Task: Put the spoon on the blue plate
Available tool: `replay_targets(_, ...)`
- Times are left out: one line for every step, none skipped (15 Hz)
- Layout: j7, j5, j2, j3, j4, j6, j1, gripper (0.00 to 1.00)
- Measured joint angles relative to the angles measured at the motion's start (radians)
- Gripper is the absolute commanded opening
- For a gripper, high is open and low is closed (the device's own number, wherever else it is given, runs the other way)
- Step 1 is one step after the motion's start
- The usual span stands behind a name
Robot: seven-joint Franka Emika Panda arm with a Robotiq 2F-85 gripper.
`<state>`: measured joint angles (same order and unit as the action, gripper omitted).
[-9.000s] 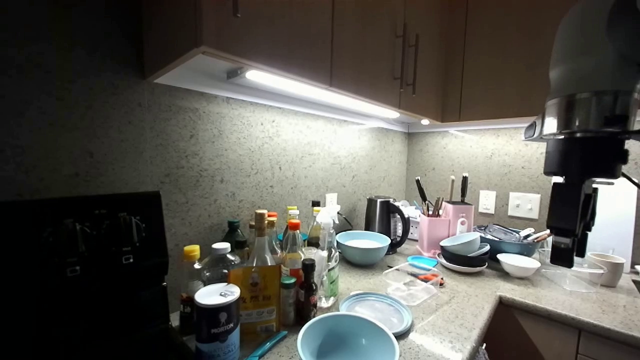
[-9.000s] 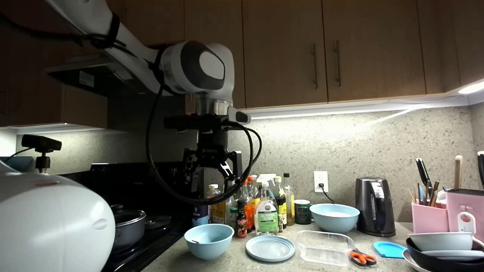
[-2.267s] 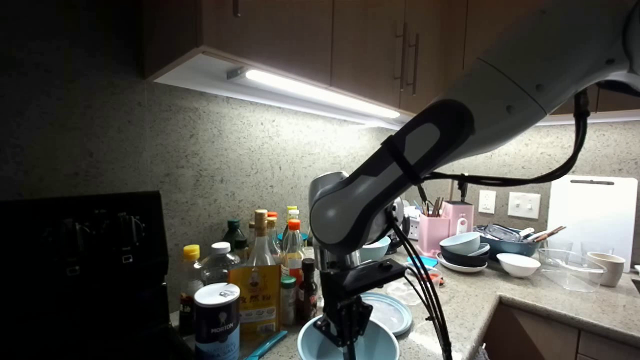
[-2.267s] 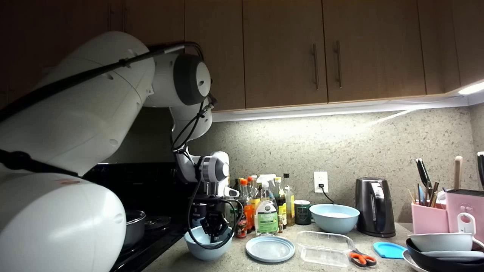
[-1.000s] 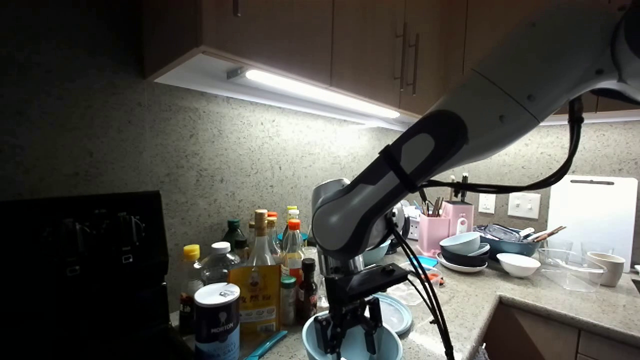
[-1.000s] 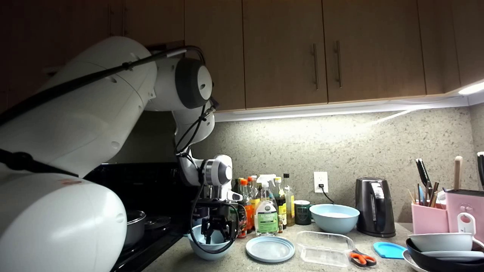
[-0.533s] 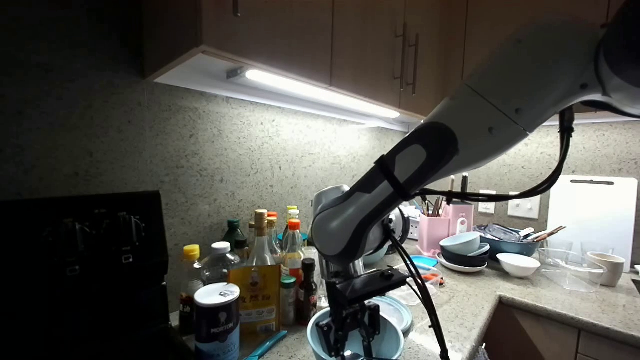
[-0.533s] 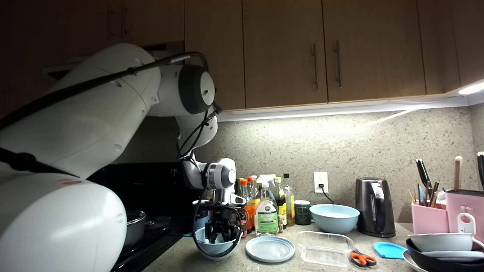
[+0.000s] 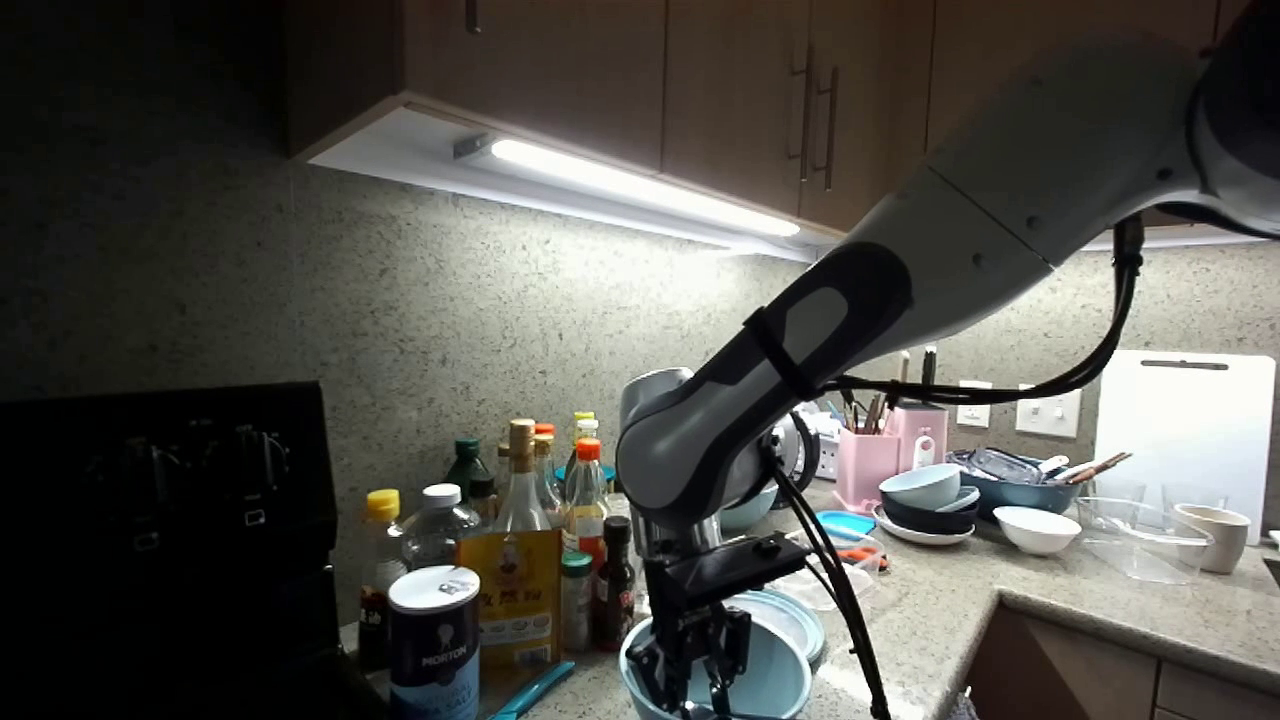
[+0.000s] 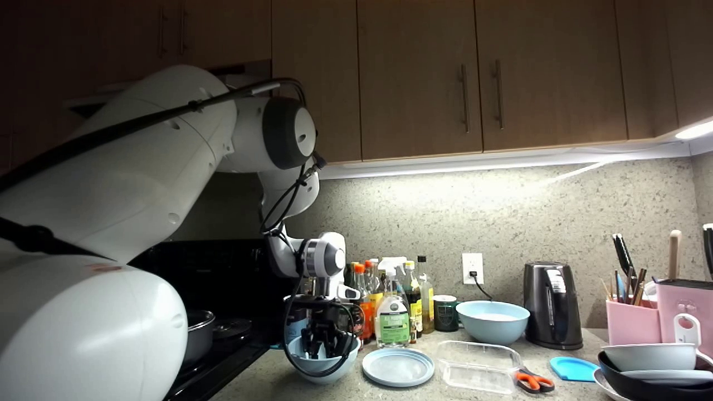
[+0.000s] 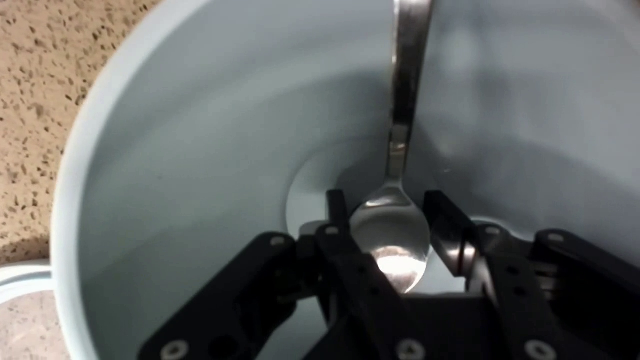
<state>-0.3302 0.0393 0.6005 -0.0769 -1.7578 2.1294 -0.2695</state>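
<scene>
A metal spoon (image 11: 411, 60) lies in a deep light-blue bowl (image 11: 190, 165), its handle leaning up the inner wall. My gripper (image 11: 385, 200) reaches down inside that bowl, with the spoon's rounded head between its fingers. One fingertip (image 11: 336, 202) stands at each edge of the head, touching or very close; whether they press on it cannot be made out. In an exterior view the gripper (image 10: 322, 350) and spoon are partly hidden behind the bowl's wall (image 10: 334, 366). The flat blue plate (image 10: 398, 367) sits on the counter beside the bowl.
Several bottles and a spray bottle (image 10: 393, 320) stand behind the bowl and plate. A clear plastic box (image 10: 479, 370) and orange-handled scissors (image 10: 533, 381) lie beyond the plate. A salt canister (image 9: 434, 640) stands near the bowl, and the stove with a pot (image 10: 199, 331) is alongside.
Over the last second my gripper's fingers have drawn closer together around the spoon's head. The bowl has slid slightly toward the plate, with the gripper inside it.
</scene>
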Motion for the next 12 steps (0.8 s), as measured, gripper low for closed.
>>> replay_targets(0.000, 0.000, -0.001, -0.001, 0.001, 0.000, -0.004, 0.18)
replay_targets(0.000, 0.000, -0.004, -0.001, 0.002, 0.000, -0.010, 0.18)
replay_targets(0.000, 0.000, -0.009, -0.002, 0.003, 0.000, -0.016, 0.18)
replay_targets(0.000, 0.000, -0.017, -0.004, 0.002, 0.001, -0.023, 0.18)
replay_targets(0.000, 0.001, -0.028, -0.007, 0.002, 0.001, -0.029, 0.18)
replay_targets(-0.001, 0.003, -0.042, -0.009, 0.002, 0.001, -0.038, 0.18)
replay_targets(-0.004, 0.008, -0.060, -0.011, -0.001, 0.001, -0.048, 0.18)
replay_targets(-0.013, 0.015, -0.080, -0.011, -0.006, 0.001, -0.058, 0.18)
replay_targets(-0.027, 0.026, -0.104, -0.010, -0.013, 0.001, -0.068, 0.18)
replay_targets(-0.046, 0.040, -0.128, -0.010, -0.021, 0.001, -0.077, 0.18)
replay_targets(-0.065, 0.055, -0.153, -0.009, -0.032, 0.001, -0.083, 0.18)
replay_targets(-0.090, 0.073, -0.179, -0.007, -0.044, 0.001, -0.088, 0.18)
